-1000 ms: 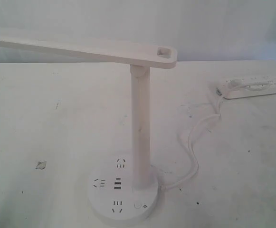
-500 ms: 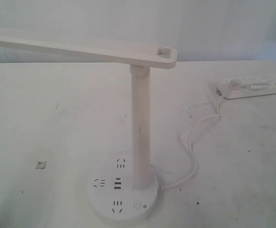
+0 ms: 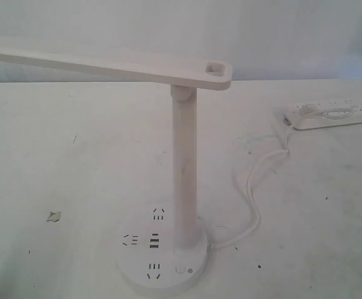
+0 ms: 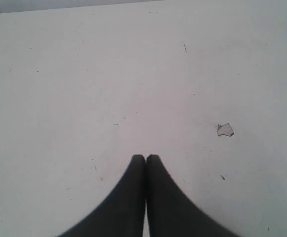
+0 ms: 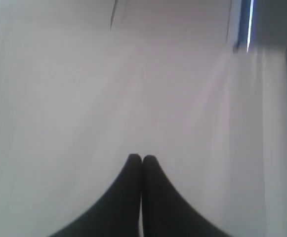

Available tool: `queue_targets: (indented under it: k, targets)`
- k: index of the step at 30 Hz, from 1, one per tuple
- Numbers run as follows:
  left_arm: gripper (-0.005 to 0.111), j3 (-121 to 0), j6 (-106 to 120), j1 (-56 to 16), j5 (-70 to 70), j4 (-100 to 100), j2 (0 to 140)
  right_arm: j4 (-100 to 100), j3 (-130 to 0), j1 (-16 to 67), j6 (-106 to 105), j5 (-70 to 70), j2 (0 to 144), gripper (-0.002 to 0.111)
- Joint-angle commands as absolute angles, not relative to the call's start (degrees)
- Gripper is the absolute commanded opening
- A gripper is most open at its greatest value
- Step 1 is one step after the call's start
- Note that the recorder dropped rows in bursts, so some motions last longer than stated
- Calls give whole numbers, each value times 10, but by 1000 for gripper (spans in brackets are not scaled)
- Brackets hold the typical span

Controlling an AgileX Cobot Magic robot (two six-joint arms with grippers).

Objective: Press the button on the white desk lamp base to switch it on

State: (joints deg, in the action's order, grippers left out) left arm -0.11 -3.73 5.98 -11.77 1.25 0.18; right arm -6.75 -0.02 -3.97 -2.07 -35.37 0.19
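The white desk lamp [image 3: 184, 168] stands near the front of the table in the exterior view, its long flat arm [image 3: 106, 65] reaching left from the post. Its round base [image 3: 131, 258] carries dark socket slots and USB ports. The tiny ringed button [image 3: 181, 270] sits at the base's front right, beside a small sun mark. Neither gripper shows in the exterior view. My left gripper [image 4: 145, 158] is shut with nothing in it, over bare white table. My right gripper [image 5: 142, 158] is also shut and holds nothing, in front of a pale blurred surface; the lamp is out of both wrist views.
A long white power strip [image 3: 330, 114] lies at the back right, and a white cable [image 3: 255, 193] curls from it to the lamp base. A small chipped patch [image 3: 53, 216] marks the table left of the base; the same chipped patch [image 4: 225, 130] appears in the left wrist view.
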Motion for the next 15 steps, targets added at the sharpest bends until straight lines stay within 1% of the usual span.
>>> queue_targets:
  k: [1, 3, 5, 7, 9, 11, 15]
  targets:
    - [0, 0, -36, 55, -115, 12, 0, -67, 0, -36, 10, -626, 0, 0]
    - [0, 0, -36, 55, -115, 12, 0, -44, 0, -36, 13, -625, 0, 0]
    - [0, 0, -36, 55, -115, 12, 0, -37, -14, -36, 16, -565, 0, 0]
    - [0, 0, -36, 55, -115, 12, 0, -35, -44, -36, 18, -449, 0, 0]
    - [0, 0, -36, 55, -115, 12, 0, -12, -92, -36, 26, -286, 0, 0]
    - [0, 0, -36, 55, -115, 12, 0, 26, -137, -36, 41, -156, 31, 0]
    - [0, 0, -36, 55, -115, 12, 0, 57, -212, -36, 53, 0, 139, 0]
